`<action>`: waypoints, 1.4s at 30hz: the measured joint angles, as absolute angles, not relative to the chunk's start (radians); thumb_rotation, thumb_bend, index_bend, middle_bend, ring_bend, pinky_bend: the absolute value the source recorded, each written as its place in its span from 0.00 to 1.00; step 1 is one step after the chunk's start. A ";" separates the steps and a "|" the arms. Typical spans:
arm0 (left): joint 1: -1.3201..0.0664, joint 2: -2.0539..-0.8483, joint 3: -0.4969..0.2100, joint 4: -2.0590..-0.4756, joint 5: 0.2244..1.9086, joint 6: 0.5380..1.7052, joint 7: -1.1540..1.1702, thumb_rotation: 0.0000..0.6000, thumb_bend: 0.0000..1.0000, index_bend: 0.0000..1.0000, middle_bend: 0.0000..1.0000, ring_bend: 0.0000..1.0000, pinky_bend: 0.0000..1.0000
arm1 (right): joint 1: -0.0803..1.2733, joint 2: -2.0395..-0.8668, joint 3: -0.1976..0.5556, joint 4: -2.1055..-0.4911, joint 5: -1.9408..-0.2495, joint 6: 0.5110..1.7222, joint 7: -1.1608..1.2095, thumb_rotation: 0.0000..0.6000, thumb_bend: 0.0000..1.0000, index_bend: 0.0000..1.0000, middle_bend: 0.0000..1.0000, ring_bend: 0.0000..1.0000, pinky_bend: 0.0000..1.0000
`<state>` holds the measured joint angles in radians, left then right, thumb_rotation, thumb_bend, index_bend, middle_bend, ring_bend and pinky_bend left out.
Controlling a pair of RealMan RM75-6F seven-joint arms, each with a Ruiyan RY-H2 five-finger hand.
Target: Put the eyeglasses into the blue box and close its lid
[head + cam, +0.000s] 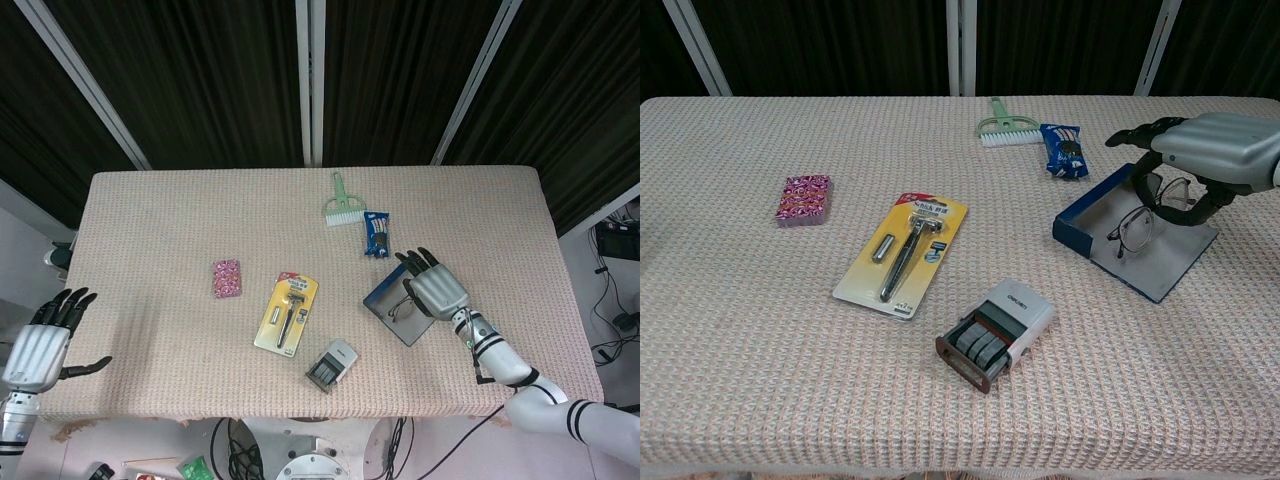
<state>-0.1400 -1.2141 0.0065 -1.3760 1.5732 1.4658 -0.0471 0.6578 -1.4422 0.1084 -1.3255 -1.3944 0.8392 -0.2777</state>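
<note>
Right hand [1215,150] at frame's right edge, holding the eyeglasses [1145,215] above the open blue box [1132,232], lenses hanging toward its grey floor. Near box on woven table [760,330]: date stamp [996,333], carded razor [903,254], green brush [1002,123], blue packet [1063,150]. Pink patterned pack [803,199] well apart, left.

A rough woven cloth [760,330] covers the table beneath the glossy plastic-fronted razor pack [902,254] and matt blue box [1135,232].
</note>
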 measured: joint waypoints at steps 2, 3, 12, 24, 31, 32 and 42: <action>-0.140 -1.214 0.006 -1.374 1.573 1.465 -0.050 0.71 0.00 0.10 0.09 0.07 0.19 | 0.666 -1.458 0.112 -1.313 -1.388 0.836 -0.286 1.00 0.44 0.67 0.00 0.00 0.00; -0.141 -1.214 0.006 -1.373 1.572 1.464 -0.052 0.71 0.00 0.10 0.09 0.07 0.19 | 0.671 -1.468 0.114 -1.304 -1.384 0.835 -0.292 1.00 0.44 0.67 0.00 0.00 0.00; -0.142 -1.212 0.004 -1.363 1.566 1.457 -0.062 0.71 0.00 0.10 0.09 0.07 0.19 | 0.697 -1.522 0.118 -1.254 -1.360 0.837 -0.311 1.00 0.44 0.67 0.00 0.00 0.00; -0.142 -1.211 0.002 -1.360 1.559 1.452 -0.071 0.75 0.00 0.10 0.09 0.07 0.19 | 0.709 -1.545 0.104 -1.225 -1.364 0.853 -0.308 1.00 0.38 0.45 0.00 0.00 0.00; -0.138 -1.207 0.001 -1.360 1.556 1.455 -0.074 0.77 0.00 0.10 0.09 0.07 0.19 | 0.712 -1.550 0.094 -1.218 -1.376 0.862 -0.294 1.00 0.36 0.24 0.00 0.00 0.00; -0.138 -1.207 0.002 -1.360 1.556 1.455 -0.074 0.77 0.00 0.10 0.09 0.07 0.19 | 0.713 -1.550 0.093 -1.218 -1.378 0.863 -0.290 1.00 0.36 0.23 0.00 0.00 0.00; -0.132 -1.208 0.005 -1.357 1.558 1.461 -0.079 0.77 0.00 0.10 0.09 0.07 0.19 | 0.681 -1.508 0.052 -1.255 -1.465 0.954 -0.216 1.00 0.32 0.19 0.00 0.00 0.00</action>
